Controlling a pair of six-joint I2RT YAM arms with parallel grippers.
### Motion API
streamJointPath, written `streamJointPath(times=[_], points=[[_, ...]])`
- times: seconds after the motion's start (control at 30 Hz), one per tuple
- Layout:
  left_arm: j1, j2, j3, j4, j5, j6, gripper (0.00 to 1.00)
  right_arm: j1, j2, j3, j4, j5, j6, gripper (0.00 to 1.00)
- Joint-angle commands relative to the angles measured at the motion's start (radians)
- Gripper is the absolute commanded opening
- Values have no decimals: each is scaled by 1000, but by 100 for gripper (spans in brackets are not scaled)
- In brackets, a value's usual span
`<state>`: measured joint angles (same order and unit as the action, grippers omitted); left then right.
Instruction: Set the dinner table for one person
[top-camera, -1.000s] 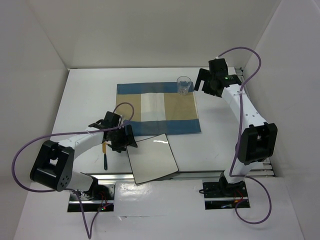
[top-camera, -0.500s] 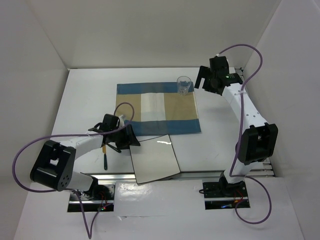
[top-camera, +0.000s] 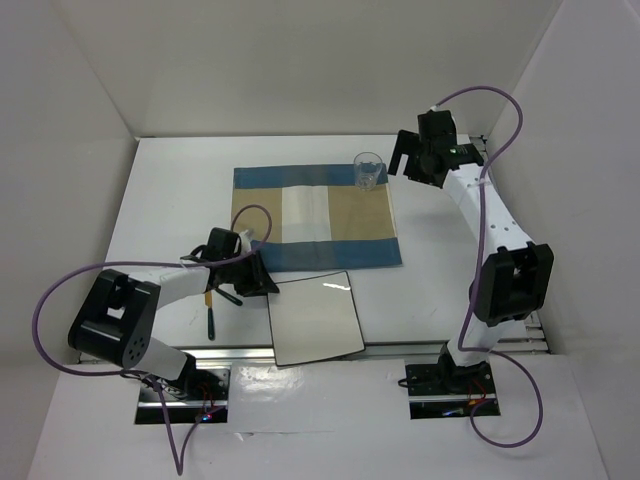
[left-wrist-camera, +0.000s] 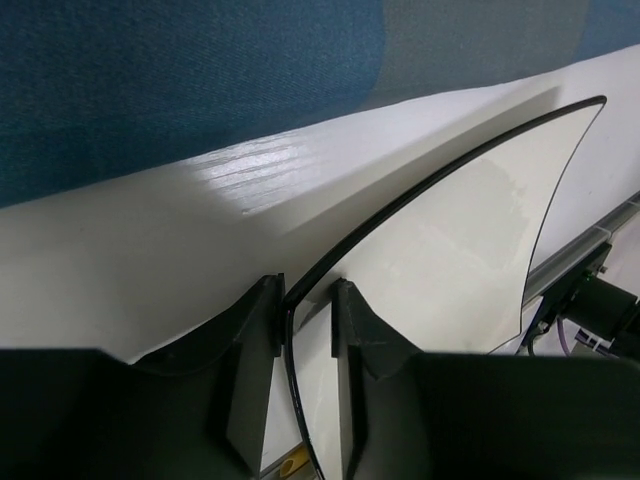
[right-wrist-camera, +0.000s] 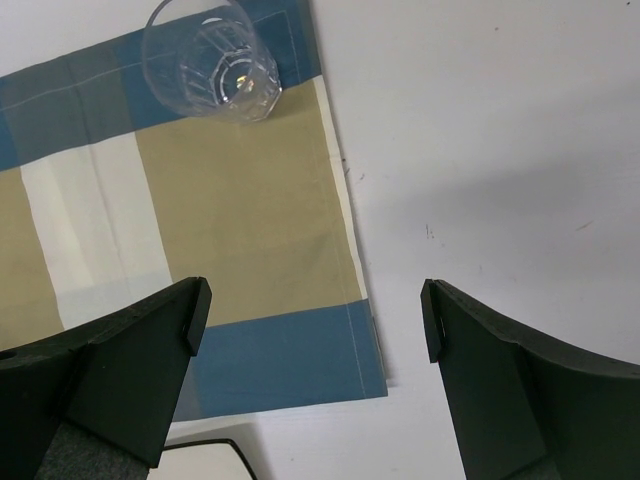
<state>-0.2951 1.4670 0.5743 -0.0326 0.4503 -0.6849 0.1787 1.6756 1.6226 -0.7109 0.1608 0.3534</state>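
Observation:
A square white plate (top-camera: 315, 318) with a black rim lies on the dinner table (top-camera: 170, 190), just in front of the blue-and-tan placemat (top-camera: 315, 215). My left gripper (top-camera: 262, 282) is low at the plate's left corner. In the left wrist view its jaws (left-wrist-camera: 306, 300) straddle the plate's rim (left-wrist-camera: 450, 250): one finger touches it and a small gap shows at the other. A clear glass (top-camera: 369, 171) stands on the mat's far right corner. My right gripper (right-wrist-camera: 315, 320) hangs wide open above the mat's right edge, holding nothing, with the glass (right-wrist-camera: 212, 60) beyond it.
A utensil with a yellow-and-dark handle (top-camera: 211, 315) lies on the table left of the plate, beside my left arm. The metal rail at the near edge (top-camera: 400, 350) runs beneath the plate's near edge. White walls enclose the table on three sides.
My left gripper's jaws have narrowed around the plate's rim. The plate has turned and slid a little to the right. The right gripper stays open, barely moved.

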Motion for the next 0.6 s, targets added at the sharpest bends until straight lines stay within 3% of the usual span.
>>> streamJointPath(times=[0.0, 0.13, 0.57], points=[[-3, 36, -19, -62, -44, 33, 34, -5, 1, 40, 7, -3, -11, 100], [-3, 36, -10, -73, -22, 33, 4, -5, 10, 40, 7, -12, -11, 100], [7, -23, 90, -158, 94, 85, 0, -5, 10, 2, 7, -23, -11, 100]])
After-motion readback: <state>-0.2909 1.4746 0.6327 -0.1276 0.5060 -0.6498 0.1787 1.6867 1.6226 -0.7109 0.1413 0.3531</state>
